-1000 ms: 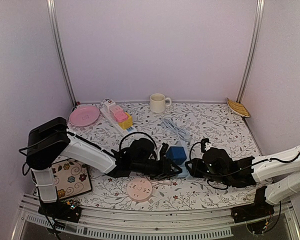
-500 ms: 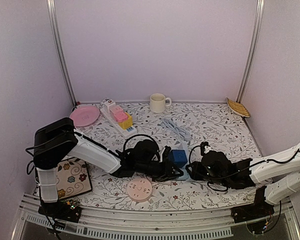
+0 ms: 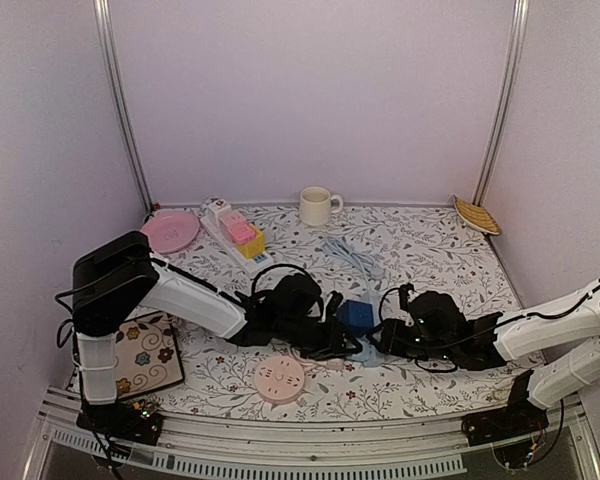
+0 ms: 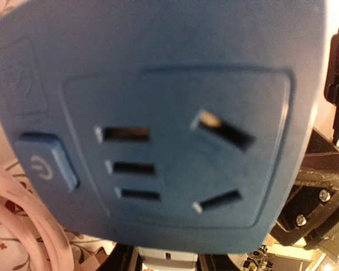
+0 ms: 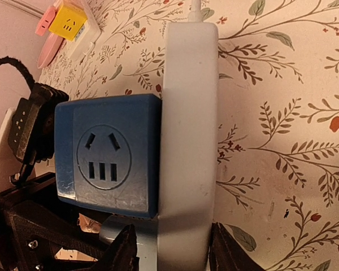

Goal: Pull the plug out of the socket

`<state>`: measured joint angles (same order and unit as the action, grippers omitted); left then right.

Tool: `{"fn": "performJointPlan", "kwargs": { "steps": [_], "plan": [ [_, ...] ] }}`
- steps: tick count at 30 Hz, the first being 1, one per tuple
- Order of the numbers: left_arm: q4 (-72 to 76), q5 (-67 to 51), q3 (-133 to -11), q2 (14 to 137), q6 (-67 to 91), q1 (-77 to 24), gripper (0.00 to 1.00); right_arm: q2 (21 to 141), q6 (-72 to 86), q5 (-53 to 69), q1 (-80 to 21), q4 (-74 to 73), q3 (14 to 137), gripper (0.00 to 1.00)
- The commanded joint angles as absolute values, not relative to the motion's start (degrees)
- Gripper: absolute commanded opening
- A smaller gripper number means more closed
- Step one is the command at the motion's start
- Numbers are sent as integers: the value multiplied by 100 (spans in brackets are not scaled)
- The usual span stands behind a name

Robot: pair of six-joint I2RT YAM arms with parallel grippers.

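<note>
Plug [image 5: 107,158] sat seated in strip [image 5: 189,113], between both grippers. Right gripper [image 5: 172,251] straddled strip, likely to anchor it; left gripper [image 3: 332,325] was at plug, presumably to pull. Couldn't tell if left had clamped; right hadn't.

A pink plate [image 3: 168,232] sits at the back left of the flowered counter [image 3: 420,250], beside a strip with pink and yellow blocks [image 3: 235,235]. A cream mug [image 3: 317,206] stands mid-back and a woven dish [image 3: 477,215] far right. A pink disc [image 3: 279,379] and a patterned mat [image 3: 145,358] lie in front.
</note>
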<state>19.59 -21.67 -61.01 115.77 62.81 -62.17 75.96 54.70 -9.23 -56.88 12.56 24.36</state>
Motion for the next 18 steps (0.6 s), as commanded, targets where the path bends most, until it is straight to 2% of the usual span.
{"fn": "performJointPlan", "kwargs": {
  "steps": [1,18],
  "plan": [
    [1717,-2277,-6323,11656,5854,-6205,0,7631,5532,-532,-5610,1854,2324,45],
    [1672,-2504,-6515,11594,5827,-6209,0,8102,5509,-463,-5377,1837,2235,39]
  ]
}}
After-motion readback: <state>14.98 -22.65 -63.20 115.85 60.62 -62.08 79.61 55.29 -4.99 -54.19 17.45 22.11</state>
